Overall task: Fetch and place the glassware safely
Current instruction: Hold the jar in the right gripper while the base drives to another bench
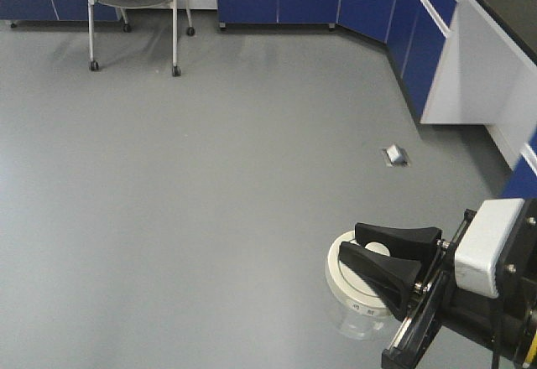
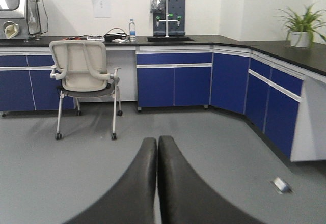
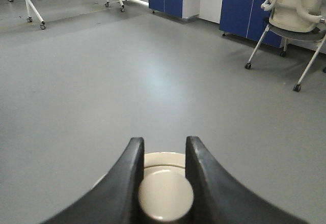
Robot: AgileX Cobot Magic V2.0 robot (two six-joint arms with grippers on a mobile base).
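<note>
On the jar (image 1: 346,285) lid's rim, a small label (image 1: 363,310) is unreadable.

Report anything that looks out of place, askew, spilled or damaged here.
The right gripper holds the glass jar only by the knob on its lid, so the glass body hangs unsupported above the floor. A small grey floor box near the cabinets sits tilted up. No spills or breakage show.
</note>
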